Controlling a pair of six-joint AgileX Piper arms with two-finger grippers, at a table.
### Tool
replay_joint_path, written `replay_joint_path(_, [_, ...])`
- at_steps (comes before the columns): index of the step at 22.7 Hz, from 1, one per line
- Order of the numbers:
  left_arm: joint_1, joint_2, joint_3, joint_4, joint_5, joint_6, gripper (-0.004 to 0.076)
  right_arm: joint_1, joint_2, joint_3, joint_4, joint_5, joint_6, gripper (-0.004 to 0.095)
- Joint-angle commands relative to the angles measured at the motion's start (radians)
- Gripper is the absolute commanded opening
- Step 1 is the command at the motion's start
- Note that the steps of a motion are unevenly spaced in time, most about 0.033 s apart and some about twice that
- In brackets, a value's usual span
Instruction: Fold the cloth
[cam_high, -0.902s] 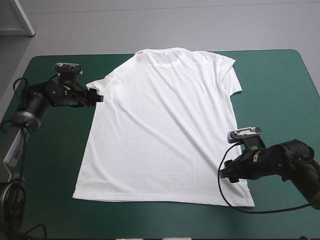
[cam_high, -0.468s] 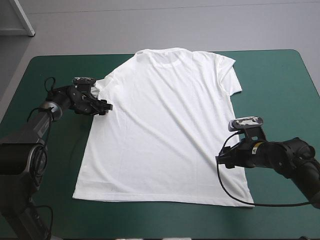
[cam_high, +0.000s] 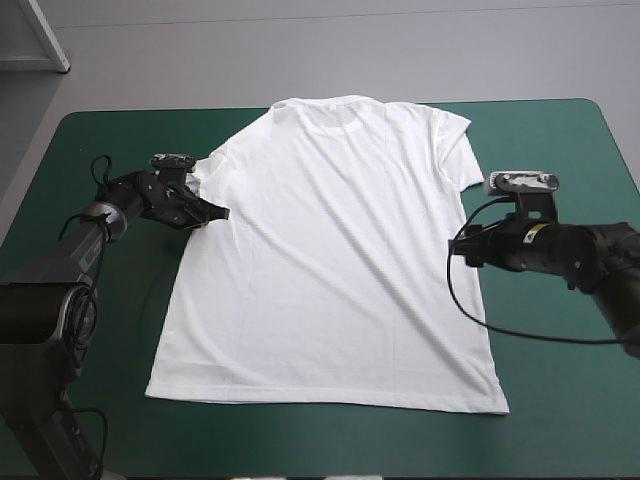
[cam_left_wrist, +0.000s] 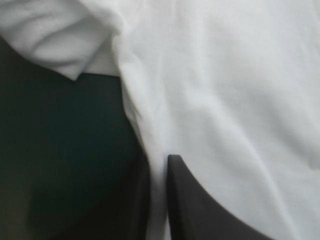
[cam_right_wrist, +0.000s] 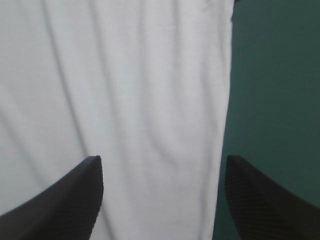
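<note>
- The T-shirt (cam_high: 330, 250) lay spread flat on the teal-green cover (cam_high: 560, 150), its top reaching the far edge;
- the left gripper (cam_left_wrist: 159, 205) was all but closed, pinching the shirt's side edge just below the sleeve (cam_left_wrist: 60, 45);
- the right gripper (cam_right_wrist: 162, 185) stood wide apart over the opposite side edge, holding nothing.

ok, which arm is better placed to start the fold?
Left. The left fingers are shut on the T-shirt at its side edge below the sleeve; the right fingers stand open over the opposite edge, holding nothing.
</note>
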Motion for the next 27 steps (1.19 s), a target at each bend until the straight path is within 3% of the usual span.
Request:
replay_joint_path(1, [-0.002, -0.044, -0.022, -0.023, -0.006, 0.015, 0.0021, -0.102, 0.066, -0.098, 0.115, -0.043, -0.128, 0.0641])
replay_joint_path(3, [-0.002, -0.044, -0.022, -0.023, -0.004, 0.015, 0.0021, -0.147, 0.166, -0.168, 0.196, -0.008, -0.222, 0.06])
replay_joint_path(5, [-0.002, -0.044, -0.022, -0.023, 0.0, 0.015, 0.0021, -0.149, 0.274, -0.25, 0.196, -0.002, -0.246, 0.0555])
replay_joint_path(12, [-0.002, -0.044, -0.022, -0.025, 0.004, 0.015, 0.0021, -0.149, 0.63, -0.467, 0.197, -0.02, -0.253, 0.0549])
replay_joint_path(17, [-0.002, -0.044, -0.022, -0.025, -0.004, 0.015, 0.002, -0.147, 0.78, -0.55, 0.206, -0.007, -0.251, 0.054])
replay_joint_path(20, [-0.002, -0.044, -0.022, -0.027, -0.018, 0.012, 0.002, -0.147, 0.798, -0.553, 0.249, 0.002, -0.256, 0.04])
replay_joint_path(25, [-0.002, -0.044, -0.022, -0.032, -0.039, 0.003, 0.0021, -0.147, 0.798, -0.553, 0.275, 0.003, -0.283, 0.003])
replay_joint_path(27, [-0.002, -0.044, -0.022, -0.037, -0.054, -0.005, 0.002, -0.147, 0.798, -0.553, 0.277, 0.002, -0.284, -0.0013])
